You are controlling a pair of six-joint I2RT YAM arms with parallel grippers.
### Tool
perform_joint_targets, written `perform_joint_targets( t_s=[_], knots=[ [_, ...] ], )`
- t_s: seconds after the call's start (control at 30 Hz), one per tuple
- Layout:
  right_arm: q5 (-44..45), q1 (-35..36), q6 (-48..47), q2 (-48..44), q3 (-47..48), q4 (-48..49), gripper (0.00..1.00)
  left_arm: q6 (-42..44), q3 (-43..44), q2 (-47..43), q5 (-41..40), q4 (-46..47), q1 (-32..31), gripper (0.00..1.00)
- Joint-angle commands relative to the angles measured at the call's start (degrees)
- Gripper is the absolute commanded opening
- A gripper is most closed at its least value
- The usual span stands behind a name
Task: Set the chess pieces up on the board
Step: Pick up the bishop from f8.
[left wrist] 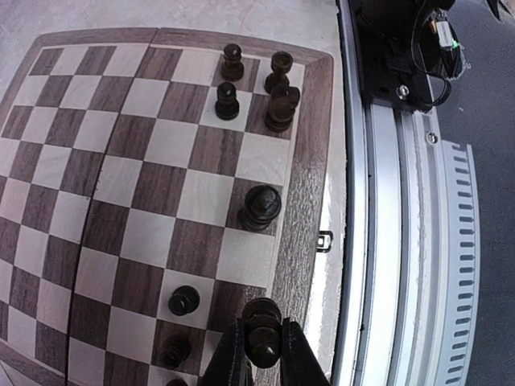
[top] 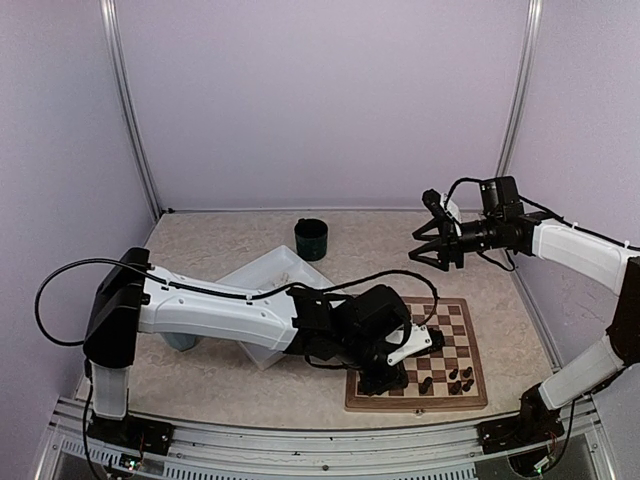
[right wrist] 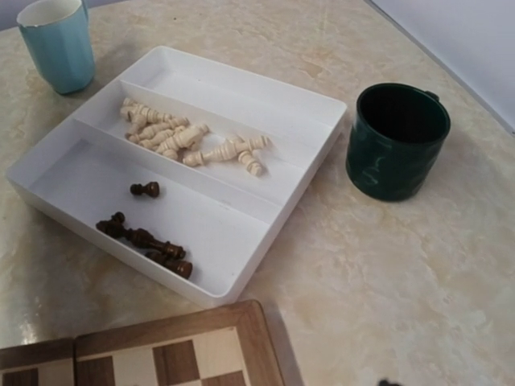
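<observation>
Dark chess piece (left wrist: pixel 262 320) pinched between the nearly closed fingers of left gripper (left wrist: pixel 261 358), at an edge-row square of board (left wrist: pixel 308 185), right gripper (top: pixel 432 247) held spread and empty, raised beyond the far side.

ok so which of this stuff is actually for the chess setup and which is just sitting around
For the job: board, dark pieces standing on it, dark piece in the left end effector, pale pieces and loose dark pieces in the white tray.
Lying about: green mug, blue cup.
</observation>
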Motion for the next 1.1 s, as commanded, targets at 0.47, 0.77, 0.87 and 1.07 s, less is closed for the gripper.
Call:
perform_joint_targets(
  t_s=[0.47, 0.77, 0.87, 1.07],
  knots=[
    [-0.89, -0.7, -1.33, -0.09, -0.46, -0.32, 0.63, 1.86, 6.9, 6.56, -2.81, -6.52, -1.31, 0.12],
    [-1.83, -0.7, -1.96, 0.59, -0.21, -1.26, 0.63, 2.06, 8.6, 8.27, -4.35, -8.44, -1.79, 0.12],
    [-2.07, -0.7, -2.13, 0.71, -0.15, -1.41, 0.63, 2.08, 8.94, 8.54, -4.8, -8.87, -1.78, 0.13],
    [-2.32, -0.7, -2.23, 0.79, -0.09, -1.66, 0.63, 1.67, 9.09, 8.83, -6.4, -9.13, -1.71, 0.13]
  ],
)
